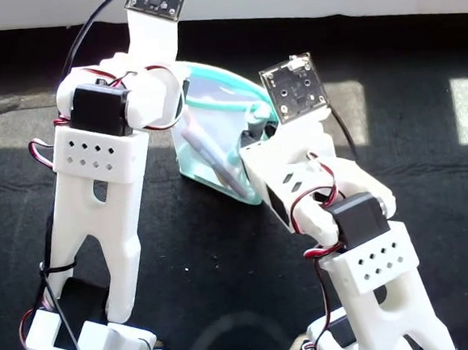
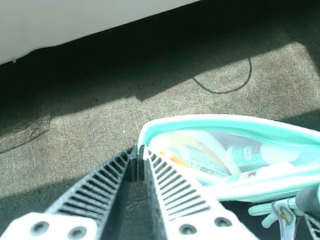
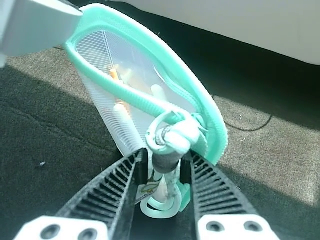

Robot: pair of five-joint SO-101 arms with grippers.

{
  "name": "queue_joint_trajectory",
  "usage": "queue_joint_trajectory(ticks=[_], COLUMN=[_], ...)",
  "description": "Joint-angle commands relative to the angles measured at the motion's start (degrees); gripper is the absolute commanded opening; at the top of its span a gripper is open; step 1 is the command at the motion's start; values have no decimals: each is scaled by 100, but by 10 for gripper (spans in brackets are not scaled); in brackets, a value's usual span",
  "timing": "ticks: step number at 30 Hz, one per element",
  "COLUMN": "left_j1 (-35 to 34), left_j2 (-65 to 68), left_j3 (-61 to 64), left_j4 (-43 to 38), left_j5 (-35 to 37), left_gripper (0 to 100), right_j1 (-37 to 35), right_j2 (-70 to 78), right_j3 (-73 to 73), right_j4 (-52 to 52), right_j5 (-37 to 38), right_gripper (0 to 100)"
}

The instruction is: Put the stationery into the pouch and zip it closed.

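Pouch (image 3: 125,85) light, soft mesh, floppy, so hold both ends. Left gripper (image 2: 138,161) jaws pinched shut on pouch end. Right gripper (image 3: 165,165) jaws clamped on zip pull (image 3: 172,136), which looks small and slippery.

Pouch (image 3: 125,75): mint-green border and zip tape; panels were translucent white, finely ribbed. Zip pull (image 3: 172,137) on the pouch was grey with pale mint ends. Stationery (image 2: 195,155) inside the pouch showed orange, white and pale lilac. Left gripper (image 2: 140,161) and right gripper (image 3: 167,159) had dark ribbed fingers (image 2: 170,185) on white bases. Mat (image 1: 224,257) under the pouch was dark grey.
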Motion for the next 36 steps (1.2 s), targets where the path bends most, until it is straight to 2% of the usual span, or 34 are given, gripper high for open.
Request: queue_joint_trajectory(ticks=[1,14,31,36], left_j1=[198,198,171,171], left_j2=[567,576,576,576], left_j3=[110,110,110,110], left_j4=[299,290,290,290], left_j5=[0,0,0,0], left_gripper=[10,10,10,10], right_j1=[101,92,110,356], right_j2=[13,22,664,664], right_j3=[-268,-207,-268,-268], right_j4=[-171,-1033,-1042,-1015], right_j5=[-62,-70,-70,-237], right_gripper=[134,134,135,193])
